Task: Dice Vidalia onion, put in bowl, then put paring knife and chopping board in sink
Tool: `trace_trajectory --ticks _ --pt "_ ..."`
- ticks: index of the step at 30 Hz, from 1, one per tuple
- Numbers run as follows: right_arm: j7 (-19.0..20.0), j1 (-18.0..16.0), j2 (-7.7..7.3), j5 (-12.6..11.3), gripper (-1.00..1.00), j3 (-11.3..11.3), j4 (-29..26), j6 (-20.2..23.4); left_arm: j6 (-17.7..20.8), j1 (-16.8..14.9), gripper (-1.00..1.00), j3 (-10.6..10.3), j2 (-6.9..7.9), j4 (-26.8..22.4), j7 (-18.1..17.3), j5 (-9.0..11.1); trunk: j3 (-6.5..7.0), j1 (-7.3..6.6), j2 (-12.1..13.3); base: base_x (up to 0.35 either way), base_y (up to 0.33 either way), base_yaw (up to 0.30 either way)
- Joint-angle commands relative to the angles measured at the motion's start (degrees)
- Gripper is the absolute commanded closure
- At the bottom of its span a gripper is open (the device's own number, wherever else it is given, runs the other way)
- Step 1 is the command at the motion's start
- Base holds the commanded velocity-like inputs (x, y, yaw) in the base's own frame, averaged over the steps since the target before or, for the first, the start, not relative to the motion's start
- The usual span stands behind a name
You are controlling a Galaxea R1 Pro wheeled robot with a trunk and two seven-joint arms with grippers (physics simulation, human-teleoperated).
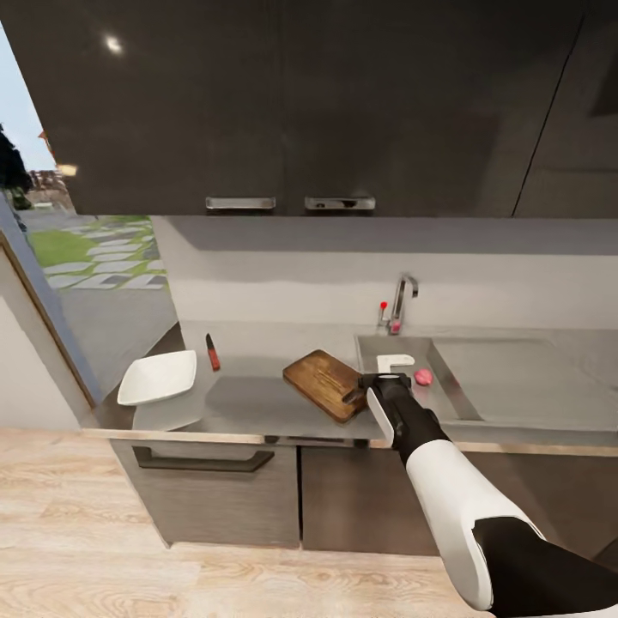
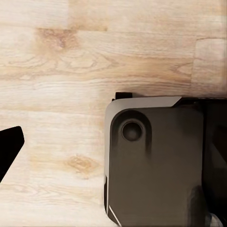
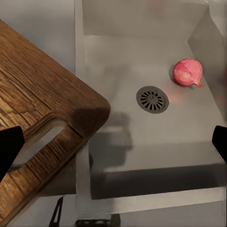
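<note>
The right gripper (image 1: 388, 371), its black fingertips (image 3: 10, 146) spread wide and gripping nothing, is hovering over the near left corner of the grey recessed sink (image 1: 446, 390), where the pinkish-red round onion (image 3: 188, 72) is lying near the drain (image 3: 152, 99). The dark brown wooden chopping board (image 1: 324, 384) is sitting on the matte grey countertop (image 1: 249, 403), its corner overhanging the basin, while the red-handled paring knife (image 1: 212, 352) is lying beside the white squarish bowl (image 1: 159, 378). The left gripper's opening I cannot tell; its wrist camera is facing the pale wood floor (image 2: 71, 71).

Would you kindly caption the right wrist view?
Open right tool above the sink, onion beside drain, chopping board overhanging.
</note>
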Motion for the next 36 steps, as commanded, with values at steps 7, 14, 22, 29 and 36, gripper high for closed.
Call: trace_trajectory --ticks 7,14,22,29,36 --pt "0.0 0.0 0.01 0.4 -1.00 0.0 -0.1 0.5 -0.2 0.0 -1.00 0.0 0.00 0.0 0.0 0.1 -0.77 0.04 -0.1 0.018 -0.033 0.000" --pt "0.0 0.0 0.01 0.4 -1.00 0.0 -0.1 0.5 -0.2 -0.1 -1.00 0.0 0.00 0.0 0.0 0.1 -1.41 0.04 -0.1 0.089 -0.002 0.000" --pt "0.0 0.0 0.01 0.4 -1.00 0.1 0.0 0.5 -0.2 0.0 -1.00 0.0 0.00 0.0 0.0 0.1 -2.15 0.04 -0.1 0.087 0.000 0.000" --pt "0.1 0.0 0.01 0.4 -1.00 0.1 0.0 0.5 -0.2 0.0 -1.00 0.0 0.00 0.0 0.0 0.1 -2.79 0.04 -0.1 0.004 0.000 0.000" --pt "0.1 0.0 0.01 0.4 -1.00 0.1 0.0 0.5 -0.2 0.0 -1.00 0.0 0.00 0.0 0.0 0.1 -3.43 0.04 -0.1 0.000 0.103 0.000"
